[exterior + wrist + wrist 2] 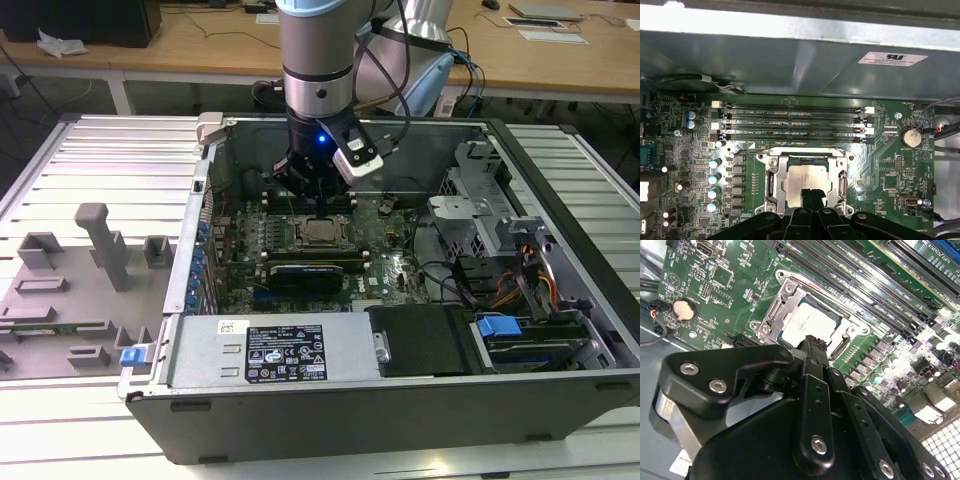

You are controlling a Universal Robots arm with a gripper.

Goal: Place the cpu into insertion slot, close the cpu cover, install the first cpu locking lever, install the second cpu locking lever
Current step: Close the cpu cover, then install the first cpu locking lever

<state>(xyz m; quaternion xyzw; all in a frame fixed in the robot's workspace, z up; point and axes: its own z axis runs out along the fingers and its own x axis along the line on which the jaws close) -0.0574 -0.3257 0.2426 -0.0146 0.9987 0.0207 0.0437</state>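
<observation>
While clamped shut on nothing, aims the pincer (812, 195) tip-down at the cpu (802, 179). Finds that cpu seated in the insertion slot (805, 159), directly beneath the tips.

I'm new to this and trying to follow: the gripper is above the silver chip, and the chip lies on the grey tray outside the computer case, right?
Not quite. The gripper is above the cpu, but the cpu lies in the insertion slot on the motherboard inside the computer case, as both wrist views show.
</observation>
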